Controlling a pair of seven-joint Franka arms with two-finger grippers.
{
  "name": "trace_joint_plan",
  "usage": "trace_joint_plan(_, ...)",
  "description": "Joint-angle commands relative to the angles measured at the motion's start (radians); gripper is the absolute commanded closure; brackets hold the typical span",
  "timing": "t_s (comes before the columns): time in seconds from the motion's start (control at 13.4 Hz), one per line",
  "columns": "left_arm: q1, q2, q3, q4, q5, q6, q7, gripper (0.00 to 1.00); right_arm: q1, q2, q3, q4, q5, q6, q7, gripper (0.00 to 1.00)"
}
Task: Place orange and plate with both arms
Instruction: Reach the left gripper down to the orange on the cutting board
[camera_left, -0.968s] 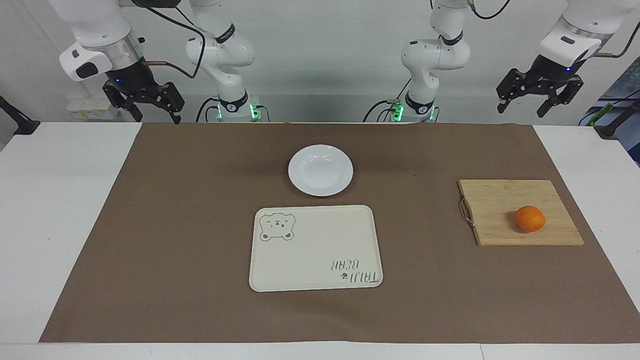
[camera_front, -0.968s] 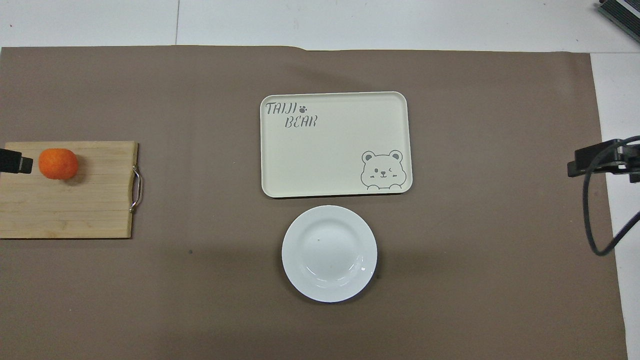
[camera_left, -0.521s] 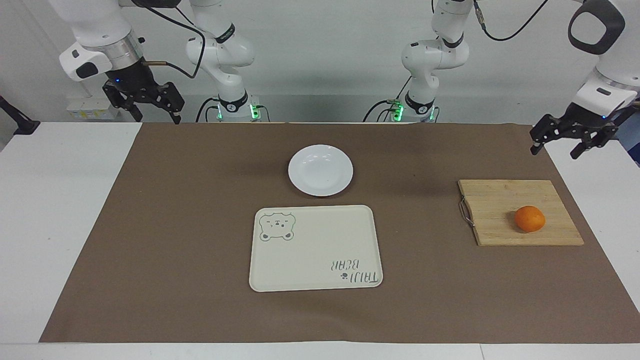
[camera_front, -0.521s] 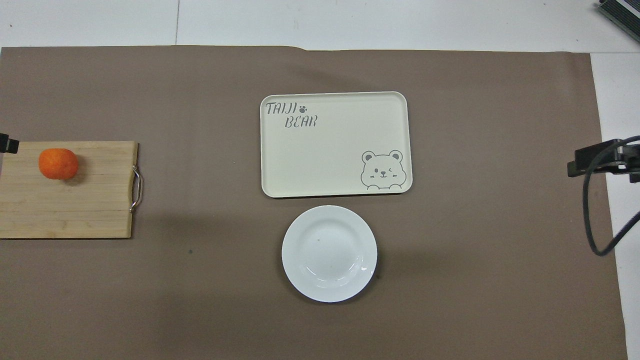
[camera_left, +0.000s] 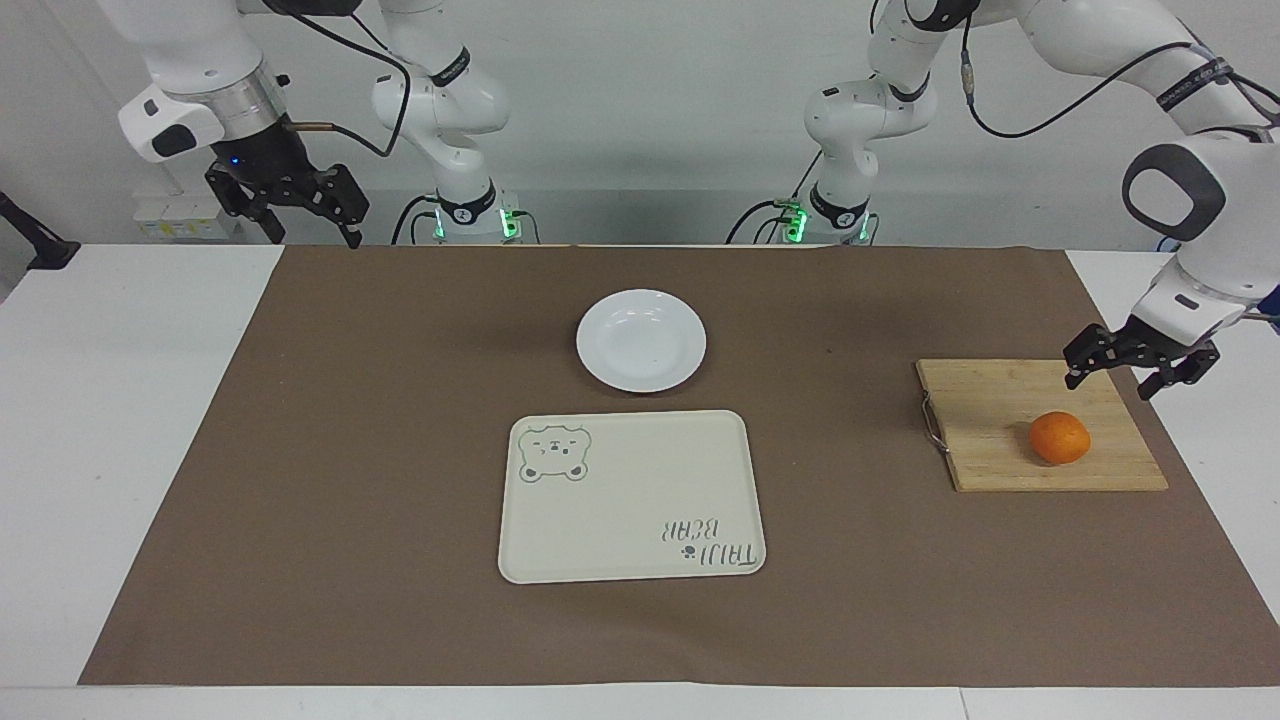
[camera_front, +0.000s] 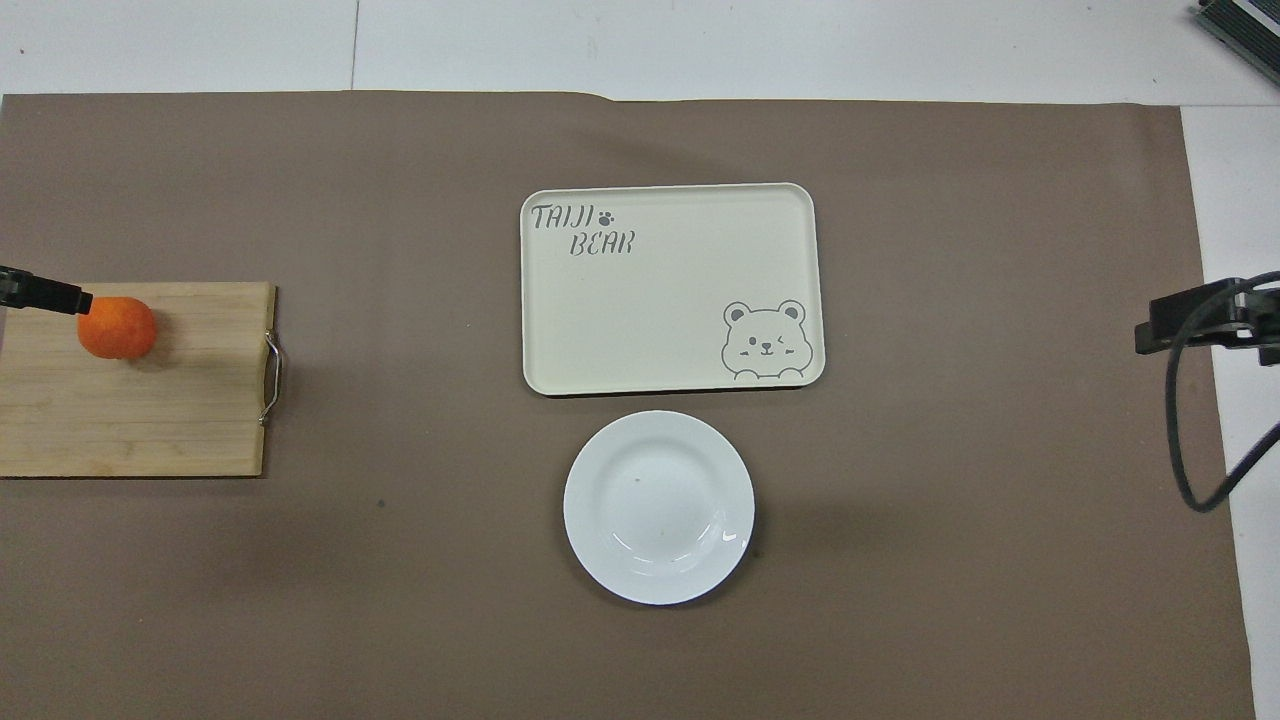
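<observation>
The orange (camera_left: 1060, 437) (camera_front: 117, 327) lies on a wooden cutting board (camera_left: 1000, 420) at the left arm's end of the table. My left gripper (camera_left: 1108, 388) hangs open and empty just above the board's corner, close beside the orange and apart from it. In the overhead view one of its fingers (camera_front: 55, 297) shows at the orange's edge. The white plate (camera_left: 641, 340) (camera_front: 658, 507) sits empty mid-table. My right gripper (camera_left: 312, 238) waits open, raised over the table's edge at the right arm's end.
A cream tray with a bear print (camera_left: 630, 495) (camera_front: 670, 288) lies next to the plate, farther from the robots. A brown mat (camera_left: 350, 450) covers most of the table. The cutting board has a metal handle (camera_left: 930, 425) on its side toward the plate.
My left gripper has come down from high above the table's end to just over the cutting board beside the orange. The right arm, plate and orange have not moved.
</observation>
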Motion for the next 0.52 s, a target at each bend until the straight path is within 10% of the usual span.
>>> trace_joint_plan(0.0, 0.015, -0.013, -0.007, -0.126, -0.020, 0.139, 0.029, 0.00, -0.013, -0.022, 0.006, -0.023, 0.020, -0.006, 0.014, 0.00)
trace_joint_plan(0.45, 0.019, 0.062, -0.007, -0.180, -0.020, 0.326, 0.025, 0.00, -0.013, -0.022, 0.006, -0.023, 0.020, -0.006, 0.014, 0.00)
